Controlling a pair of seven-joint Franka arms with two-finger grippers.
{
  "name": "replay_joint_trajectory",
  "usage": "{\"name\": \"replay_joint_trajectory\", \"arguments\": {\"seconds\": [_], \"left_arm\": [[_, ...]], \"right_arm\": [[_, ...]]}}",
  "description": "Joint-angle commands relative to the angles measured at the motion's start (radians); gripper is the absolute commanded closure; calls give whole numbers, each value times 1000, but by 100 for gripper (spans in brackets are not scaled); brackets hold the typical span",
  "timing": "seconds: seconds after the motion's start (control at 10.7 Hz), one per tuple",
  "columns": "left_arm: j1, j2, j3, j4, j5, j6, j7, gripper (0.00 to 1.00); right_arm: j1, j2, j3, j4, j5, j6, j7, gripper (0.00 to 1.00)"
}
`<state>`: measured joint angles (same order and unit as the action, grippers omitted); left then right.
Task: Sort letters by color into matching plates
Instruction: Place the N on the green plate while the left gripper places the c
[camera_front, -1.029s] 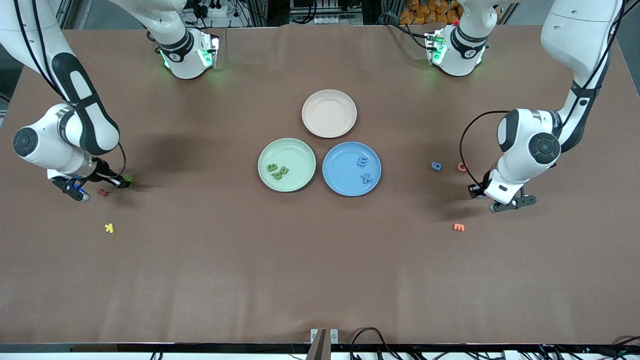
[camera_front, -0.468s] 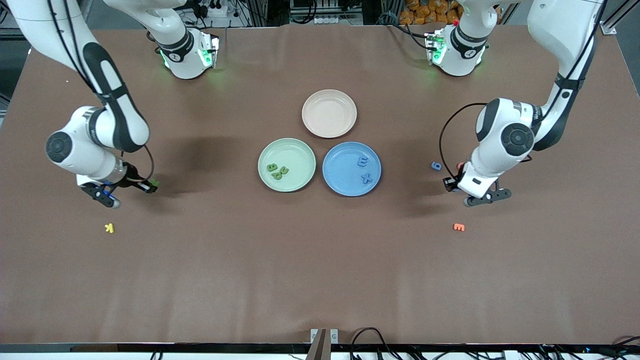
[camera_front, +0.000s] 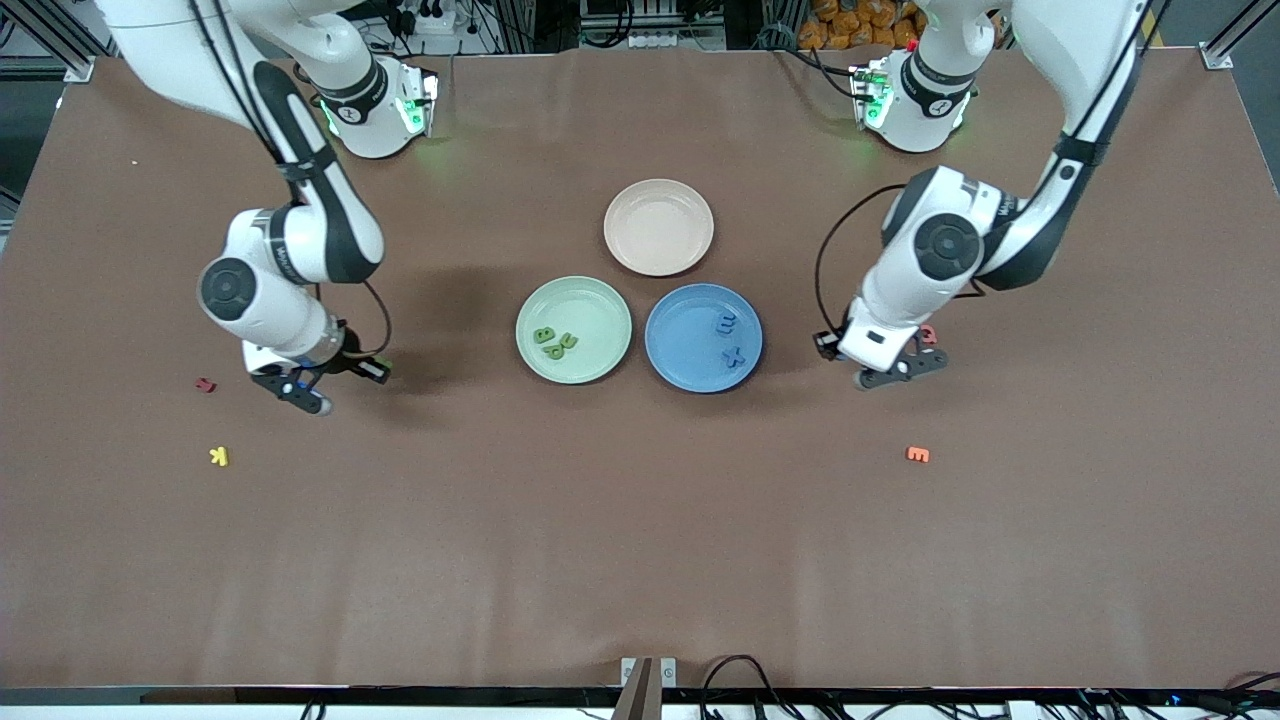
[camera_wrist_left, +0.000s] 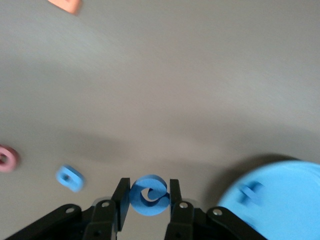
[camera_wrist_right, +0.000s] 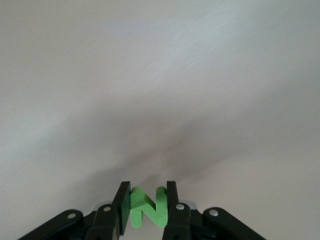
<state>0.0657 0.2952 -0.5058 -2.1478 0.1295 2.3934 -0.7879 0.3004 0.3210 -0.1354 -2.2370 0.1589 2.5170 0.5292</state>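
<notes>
The pale green plate (camera_front: 592, 300) holds three green letters (camera_front: 556, 341). The blue plate (camera_front: 685, 352) beside it holds a blue E (camera_front: 726, 322) and a blue X (camera_front: 735, 355). My right gripper (camera_front: 378, 370) hangs over bare table toward the right arm's end, shut on a green N (camera_wrist_right: 148, 206). Close to the blue plate's rim (camera_wrist_left: 285, 205), on the left arm's side, my left gripper (camera_front: 826, 345) is shut on a round blue letter (camera_wrist_left: 148, 195). Another blue letter (camera_wrist_left: 70, 178) lies on the table; the left arm hides it in the front view.
A beige-pink plate (camera_front: 659, 227) sits farther from the front camera than the two plates. A red letter (camera_front: 205, 384) and a yellow K (camera_front: 219, 456) lie toward the right arm's end. An orange E (camera_front: 917, 454) and a red letter (camera_front: 930, 335) lie toward the left arm's end.
Both arms have swung in from the table's ends toward the plates in the middle, each carrying its letter. The left arm now covers the loose blue letter in the front view.
</notes>
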Motion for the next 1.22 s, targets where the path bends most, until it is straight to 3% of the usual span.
{"name": "replay_joint_trajectory", "arguments": {"seconds": [0.0,0.47,0.56,0.66,0.84,0.94,1.03,1.12], "left_arm": [[-39,-16,-79,8,-7,-36,-120,100],[-196,4,-80,55,-7,-51,-281,100],[-208,12,-80,63,-7,-51,-296,98],[-213,21,-80,75,-7,-51,-310,87],[-231,44,-79,107,-7,-51,-342,81],[-233,62,-79,124,-5,-51,-344,70],[-233,77,-77,137,1,-51,-346,46],[-233,78,-79,137,22,-51,-346,29]], "right_arm": [[138,-13,-10,42,14,-96,156,77],[359,19,-10,106,21,-121,365,77],[382,44,-9,134,21,-135,400,77],[410,81,-9,181,21,-171,437,77],[430,137,-6,259,25,-202,489,77],[442,153,-6,275,42,-202,495,77],[451,162,-4,286,60,-201,505,77],[451,170,2,301,65,-202,524,77]]}}
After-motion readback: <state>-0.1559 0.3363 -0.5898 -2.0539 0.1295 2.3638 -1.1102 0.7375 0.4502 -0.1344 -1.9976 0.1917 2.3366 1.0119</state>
